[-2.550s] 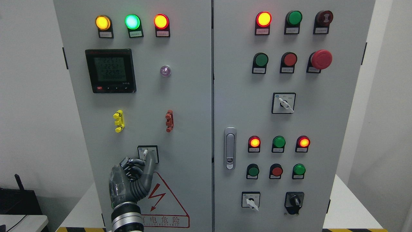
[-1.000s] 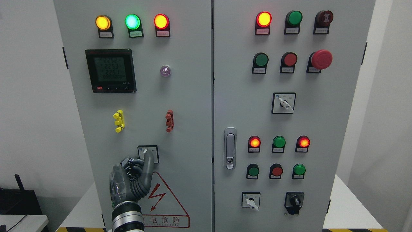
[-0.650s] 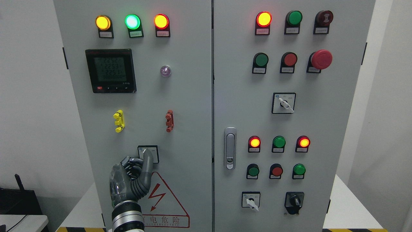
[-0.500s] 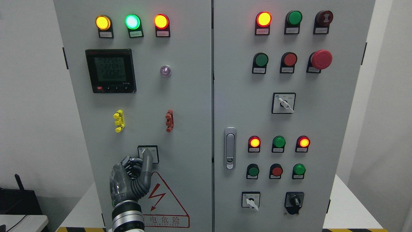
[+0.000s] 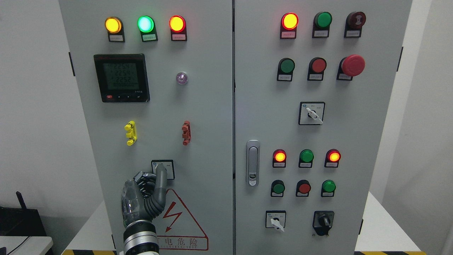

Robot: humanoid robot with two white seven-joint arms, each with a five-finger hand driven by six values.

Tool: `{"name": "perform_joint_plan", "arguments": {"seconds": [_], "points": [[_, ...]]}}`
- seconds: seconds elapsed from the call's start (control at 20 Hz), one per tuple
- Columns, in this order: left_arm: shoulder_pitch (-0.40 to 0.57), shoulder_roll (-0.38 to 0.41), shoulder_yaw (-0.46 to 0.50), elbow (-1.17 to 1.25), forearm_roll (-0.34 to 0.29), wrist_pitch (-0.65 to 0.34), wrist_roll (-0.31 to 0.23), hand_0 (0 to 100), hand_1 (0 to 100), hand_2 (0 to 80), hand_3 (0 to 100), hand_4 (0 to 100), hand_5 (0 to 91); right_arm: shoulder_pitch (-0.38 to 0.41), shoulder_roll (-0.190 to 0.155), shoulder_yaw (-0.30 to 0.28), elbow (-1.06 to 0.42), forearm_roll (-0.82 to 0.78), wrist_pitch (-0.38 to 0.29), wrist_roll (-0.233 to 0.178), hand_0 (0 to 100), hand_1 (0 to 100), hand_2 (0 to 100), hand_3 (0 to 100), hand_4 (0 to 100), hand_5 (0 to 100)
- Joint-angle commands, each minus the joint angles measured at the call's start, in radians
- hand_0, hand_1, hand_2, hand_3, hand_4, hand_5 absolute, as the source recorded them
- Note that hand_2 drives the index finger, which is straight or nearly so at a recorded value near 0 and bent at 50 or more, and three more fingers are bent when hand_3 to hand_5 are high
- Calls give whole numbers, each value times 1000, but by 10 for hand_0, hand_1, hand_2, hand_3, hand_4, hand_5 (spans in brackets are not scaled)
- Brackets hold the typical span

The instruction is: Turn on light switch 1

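Reaching up from the lower left, the left hand (image 5: 143,198) is seen with one finger extended onto the selector switch (image 5: 163,169), low on the cabinet's left door (image 5: 198,117); remaining fingers are curled; nothing is grasped.

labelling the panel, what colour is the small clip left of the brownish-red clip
Yellow: the small plastic clip shows clearly in the head view.

White walls (image 5: 32,117) flank both sides; a dark device (image 5: 21,219) sits at eight o'clock, a pale floor (image 5: 385,230) at four.

Grey ribbed-fingered left hand (image 5: 141,198), silver wrist
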Motion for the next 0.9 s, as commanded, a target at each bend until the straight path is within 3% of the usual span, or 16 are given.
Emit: {"name": "perform_joint_plan", "arguments": {"seconds": [0.0, 0.5, 0.6, 0.85], "points": [[0, 0, 0, 1, 2, -1, 1, 497, 278, 645, 911, 898, 774, 0, 0, 20, 0, -26, 1, 1, 120, 389, 0, 0, 0, 0], [0, 0, 0, 0, 5, -1, 0, 545, 225, 640, 917, 902, 781, 0, 0, 20, 0, -26, 1, 1, 120, 389, 0, 0, 0, 0], [0, 0, 0, 0, 5, -1, -2, 570, 173, 640, 920, 903, 783, 0, 0, 20, 0, -26, 1, 1, 120, 389, 0, 0, 0, 0], [0, 0, 0, 0, 5, -2, -3, 549, 153, 641, 929, 908, 789, 0, 0, 20, 0, -26, 1, 1, 120, 389, 0, 0, 0, 0]]}}
